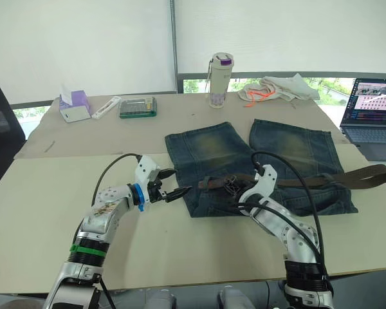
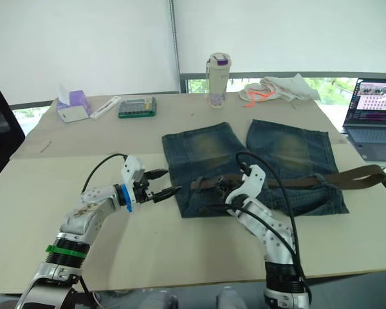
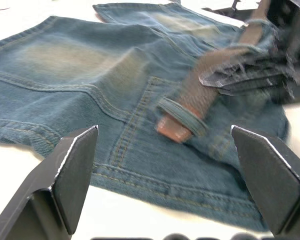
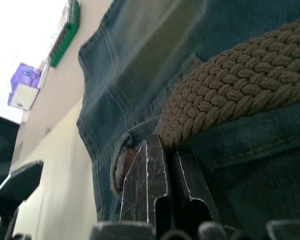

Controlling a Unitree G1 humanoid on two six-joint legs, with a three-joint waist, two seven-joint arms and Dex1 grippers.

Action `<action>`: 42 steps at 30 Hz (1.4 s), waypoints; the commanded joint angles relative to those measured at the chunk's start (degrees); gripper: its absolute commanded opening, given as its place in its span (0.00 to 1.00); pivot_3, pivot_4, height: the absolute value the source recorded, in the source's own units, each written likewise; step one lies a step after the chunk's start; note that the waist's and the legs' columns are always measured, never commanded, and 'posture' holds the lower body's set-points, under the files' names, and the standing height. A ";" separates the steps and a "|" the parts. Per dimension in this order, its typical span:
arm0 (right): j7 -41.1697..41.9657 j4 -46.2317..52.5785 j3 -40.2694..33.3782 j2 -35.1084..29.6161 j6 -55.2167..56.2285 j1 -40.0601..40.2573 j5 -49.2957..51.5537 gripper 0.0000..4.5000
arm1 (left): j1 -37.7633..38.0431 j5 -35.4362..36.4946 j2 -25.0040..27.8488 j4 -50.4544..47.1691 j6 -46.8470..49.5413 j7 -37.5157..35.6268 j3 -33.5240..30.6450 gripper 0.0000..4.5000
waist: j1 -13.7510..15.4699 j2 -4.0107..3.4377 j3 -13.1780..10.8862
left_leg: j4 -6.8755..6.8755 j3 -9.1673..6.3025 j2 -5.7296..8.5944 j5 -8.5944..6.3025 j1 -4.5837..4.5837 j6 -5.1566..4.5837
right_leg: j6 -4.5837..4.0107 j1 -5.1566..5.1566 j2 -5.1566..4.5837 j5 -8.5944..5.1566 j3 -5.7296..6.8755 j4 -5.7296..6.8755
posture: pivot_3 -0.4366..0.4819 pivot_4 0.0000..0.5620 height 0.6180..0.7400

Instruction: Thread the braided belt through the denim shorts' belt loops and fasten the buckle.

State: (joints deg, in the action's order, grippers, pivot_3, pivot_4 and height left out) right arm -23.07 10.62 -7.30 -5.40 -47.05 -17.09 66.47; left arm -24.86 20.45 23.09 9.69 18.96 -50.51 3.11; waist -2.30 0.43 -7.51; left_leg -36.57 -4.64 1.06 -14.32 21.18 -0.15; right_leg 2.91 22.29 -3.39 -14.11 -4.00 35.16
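The denim shorts [image 1: 209, 151] lie flat on the table, waistband toward me. The braided belt [image 1: 321, 180] runs along the waistband and trails off past the right leg. Its brown tip [image 3: 171, 131] pokes out of a belt loop [image 3: 184, 115] near the shorts' left side. My right gripper [image 1: 231, 188] rests on the waistband, its fingers [image 4: 147, 185] pressed together on the belt [image 4: 240, 90] just beside that loop. My left gripper [image 1: 182, 181] hovers open at the waistband's left corner, pointing at the belt tip and apart from it. I cannot make out the buckle.
At the table's far side stand a bottle [image 1: 220, 80], a white cloth with orange cord [image 1: 276, 89], a green box [image 1: 138, 107] and a purple tissue pack [image 1: 74, 104]. A laptop [image 1: 373, 112] sits open at the right edge. Bare table [image 1: 51, 193] lies left of the shorts.
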 commanded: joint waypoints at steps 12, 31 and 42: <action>16.84 -5.88 3.11 4.33 1.05 -6.87 -7.65 0.00 | 1.16 5.10 -4.03 0.44 7.18 1.08 -3.73 1.00 | -0.33 0.00 0.00 | 0.16 0.03 0.01 0.00 -0.08 0.00 | -0.01 0.06 0.07 0.00 0.01 0.05 | 0.48 0.27 1.00; 20.41 -8.11 -9.17 14.18 1.25 -8.46 10.32 0.00 | 1.58 24.13 -17.56 -2.60 23.99 13.92 -16.29 1.00 | -0.40 0.00 0.00 | 0.17 0.01 -0.01 0.00 -0.09 0.00 | -0.03 0.09 -0.04 0.02 0.01 0.13 | 0.48 0.27 1.00; 20.29 -7.55 -7.95 13.27 1.72 -7.28 10.06 0.00 | -1.24 38.32 -24.68 -4.31 28.20 23.65 -24.14 1.00 | -0.38 0.01 0.00 | 0.17 0.04 0.02 0.00 -0.08 0.00 | -0.03 0.09 0.00 0.02 0.01 0.10 | 0.48 0.27 1.00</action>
State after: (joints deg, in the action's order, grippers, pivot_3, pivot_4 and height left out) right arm -3.85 0.57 -16.20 6.74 -45.81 -24.26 75.35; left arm -24.76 55.81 -1.33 7.96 46.83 -27.61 -19.91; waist -2.68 0.44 -7.51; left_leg -36.40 -4.60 1.09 -14.31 21.09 -0.14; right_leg 2.88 22.38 -3.38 -14.09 -3.99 35.26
